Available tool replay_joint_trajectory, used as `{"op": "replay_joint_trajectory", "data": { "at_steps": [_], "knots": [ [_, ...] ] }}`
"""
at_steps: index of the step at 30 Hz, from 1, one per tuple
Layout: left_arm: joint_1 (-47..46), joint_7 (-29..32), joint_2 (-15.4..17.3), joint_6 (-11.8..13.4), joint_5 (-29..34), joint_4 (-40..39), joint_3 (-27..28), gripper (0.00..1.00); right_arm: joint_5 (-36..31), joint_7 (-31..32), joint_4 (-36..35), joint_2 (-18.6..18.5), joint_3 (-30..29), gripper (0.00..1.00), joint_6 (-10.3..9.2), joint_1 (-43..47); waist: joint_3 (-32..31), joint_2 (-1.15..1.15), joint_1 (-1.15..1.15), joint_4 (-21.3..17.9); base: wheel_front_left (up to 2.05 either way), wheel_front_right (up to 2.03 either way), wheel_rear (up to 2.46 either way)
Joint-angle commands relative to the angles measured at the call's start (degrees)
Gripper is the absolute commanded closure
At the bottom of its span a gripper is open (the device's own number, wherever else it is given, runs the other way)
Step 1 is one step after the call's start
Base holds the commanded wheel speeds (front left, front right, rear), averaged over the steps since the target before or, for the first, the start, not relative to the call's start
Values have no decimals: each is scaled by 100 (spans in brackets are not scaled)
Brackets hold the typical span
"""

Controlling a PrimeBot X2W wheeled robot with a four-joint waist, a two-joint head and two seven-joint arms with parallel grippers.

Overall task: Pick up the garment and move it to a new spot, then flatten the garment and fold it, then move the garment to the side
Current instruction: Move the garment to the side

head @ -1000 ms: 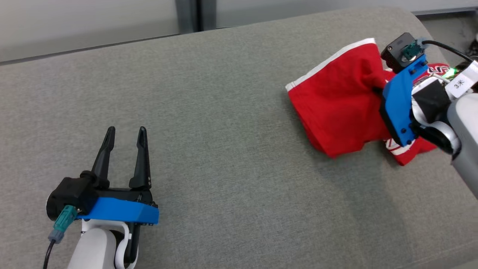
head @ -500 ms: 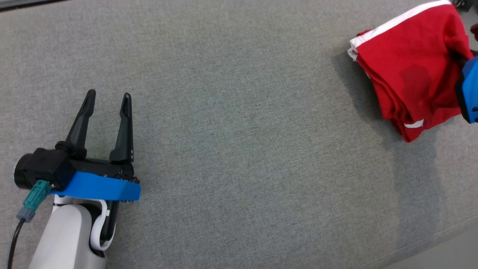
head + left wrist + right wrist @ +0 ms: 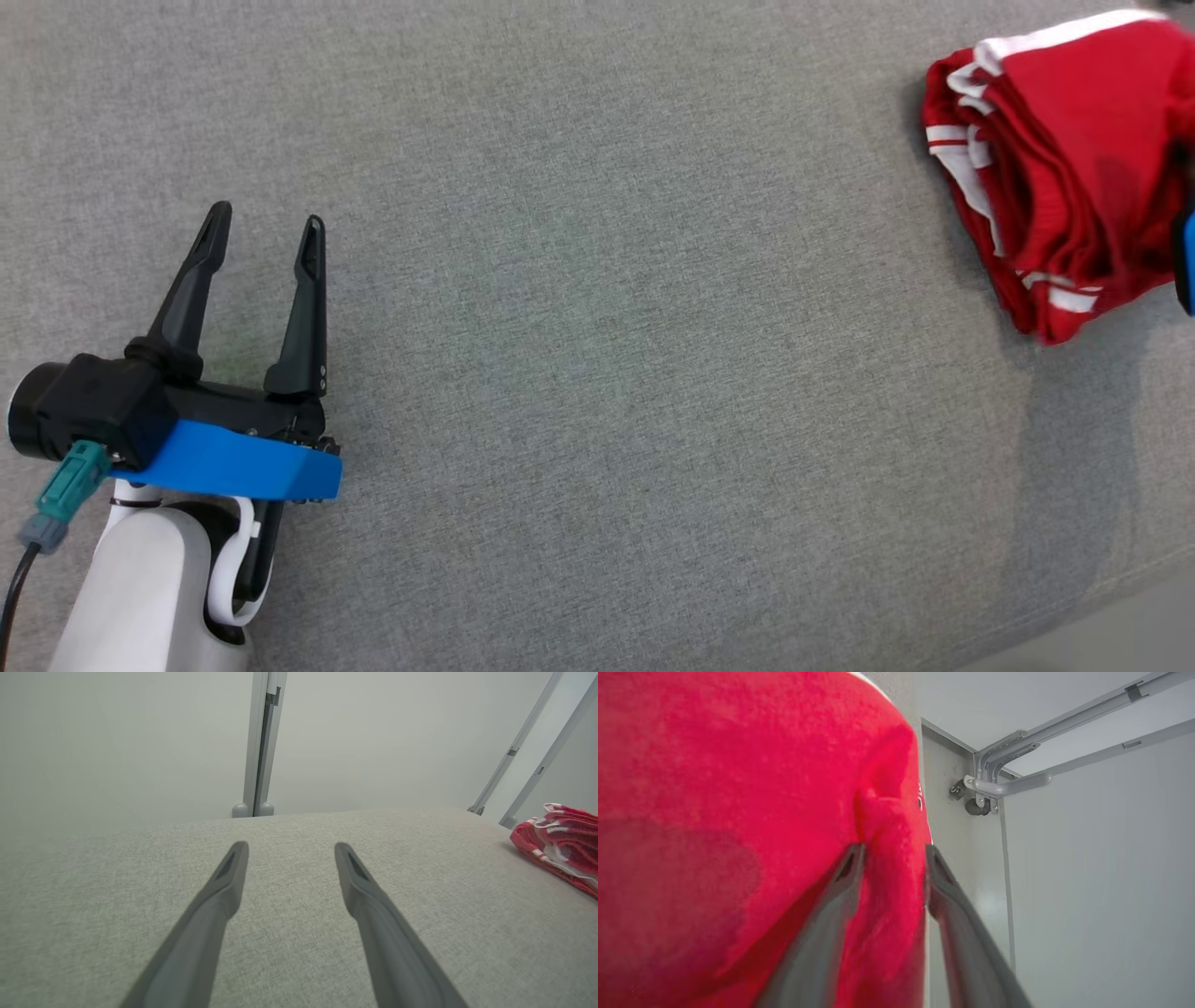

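Near the front left corner of the grey cushion (image 3: 607, 373), the left hand (image 3: 267, 219) rests spread and empty. By the far right edge lies the folded red garment (image 3: 1055, 159). A ridge of it sits between the part-spread fingers of the right hand (image 3: 893, 851); I cannot tell if they pinch it. This looks like the final move aside. The next move calls for a clean release, then withdrawing without dragging the folds.

Left gripper (image 3: 267, 217) (image 3: 290, 847): carried on a pale forearm (image 3: 140, 597) at the lower left of the head view, fingers (image 3: 191, 289) pointed up that view and spread wide, nothing held between them. Right gripper (image 3: 894, 849): fingers (image 3: 822, 933) set partly apart; whether anything is gripped cannot be told.
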Motion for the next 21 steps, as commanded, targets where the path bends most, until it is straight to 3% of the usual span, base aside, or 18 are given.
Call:
{"op": "replay_joint_trajectory", "data": {
  "at_steps": [1, 6, 12, 17, 21],
  "knots": [
    [42, 13, 17, 45, -22, 6, -31, 0, -165, -61, 144, 130, -140, 0, -4, 76, -74, 0, -1, -11, 0, 0, 0],
    [136, -132, -108, 46, -93, 192, -100, 0, -450, -294, 327, 353, -555, 0, -4, 226, -463, 0, -1, 58, 0, 0, 0],
    [324, -480, -425, 52, -281, 790, -223, 0, -244, -1326, -21, 690, -1326, 0, -3, 906, -1276, 0, -1, 382, 0, 0, 0],
    [584, -705, -617, 105, -371, 1122, -211, 0, 117, -1916, -1036, 1030, -1613, 0, -3, 1931, -1811, 0, -1, 712, 0, 0, 0],
    [766, -785, -685, 98, -398, 1274, -212, 0, 253, -1897, -2133, 1358, -1822, 0, -3, 2927, -2089, 0, -1, 969, 0, 0, 0]
  ]
}}
